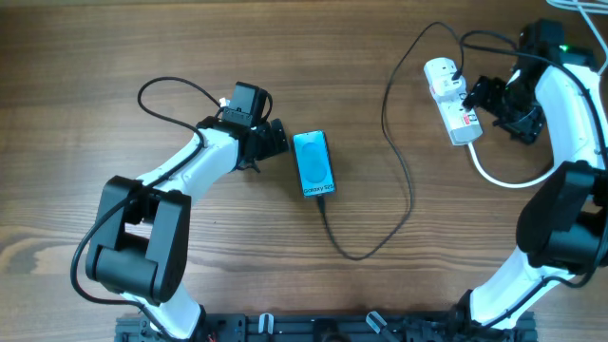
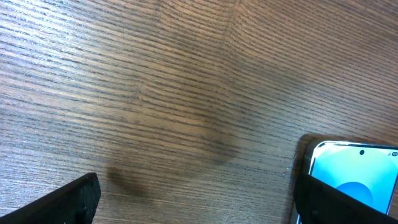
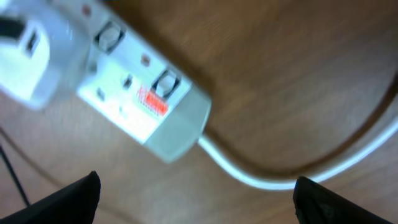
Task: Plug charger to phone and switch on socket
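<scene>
Teal phone (image 1: 314,163), "Galaxy" lettering

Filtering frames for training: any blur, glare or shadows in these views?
Overhead: sharp, evenly lit, no glare on the phone. Left wrist: table grain crisp, a soft dark shadow mid-frame. Right wrist: blurred, the socket smeared, its red marking unreadable.
</scene>
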Robot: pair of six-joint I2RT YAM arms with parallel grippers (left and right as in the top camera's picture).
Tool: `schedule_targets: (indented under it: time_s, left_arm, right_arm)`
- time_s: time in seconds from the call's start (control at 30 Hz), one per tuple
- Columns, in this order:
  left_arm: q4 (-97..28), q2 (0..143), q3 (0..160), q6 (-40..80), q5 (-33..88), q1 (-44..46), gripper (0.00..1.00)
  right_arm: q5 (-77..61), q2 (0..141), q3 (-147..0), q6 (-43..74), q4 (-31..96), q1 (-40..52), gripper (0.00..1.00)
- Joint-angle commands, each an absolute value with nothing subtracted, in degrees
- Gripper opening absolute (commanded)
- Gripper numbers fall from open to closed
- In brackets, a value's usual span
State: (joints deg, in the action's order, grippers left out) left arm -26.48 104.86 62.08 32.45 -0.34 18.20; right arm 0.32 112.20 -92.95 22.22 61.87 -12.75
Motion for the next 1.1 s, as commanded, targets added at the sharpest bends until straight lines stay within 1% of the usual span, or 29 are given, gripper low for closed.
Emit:
schedule_targets:
  time_s: [0.0, 0.17, 0.3, 0.43, 0.63, 0.77, 1.07]
  left_arm:
    - [-26.3, 105.5, 61.8, 32.6, -0.3, 18.2, 1.0]
    - [-26.3, 105.4, 61.8, 32.6, -0.3, 18.2, 1.0]
    - [-26.3, 105.5, 61.8, 32.6, -0.3, 18.2, 1.0]
    - [-26.3, 105.5, 61.8, 32.6, -0.3, 18.2, 1.0]
    - [-26.3, 105.4, 61.8, 32.6, -0.3, 18.2, 1.0]
    - [-26.3, 105.4, 61.8, 32.6, -0.3, 18.2, 1.0]
    - [-26.3, 105.4, 61.8, 32.6, -0.3, 18.2, 1.0]
  right_arm:
    - [2.0, 115.4, -93.3, 24.2, 59.0, -15.3, 1.0]
    - [1.2, 120.2, -93.3, 25.5, 54.4, -16.3, 1.0]
    - [-2.9, 123.9, -93.3, 25.5, 51.5, -16.3, 1.0]
    - [-2.9, 126.0, -93.3, 25.5, 49.1, -16.3, 1.0]
    - [-3.1, 127.3, -93.3, 25.6, 45.7, -16.3, 1.0]
    - [-6.1, 127.3, -93.3, 25.6, 43.5, -16.3, 1.0]
    - [-6.1, 127.3, -93.3, 25.6, 41.3, -16.1, 1.0]
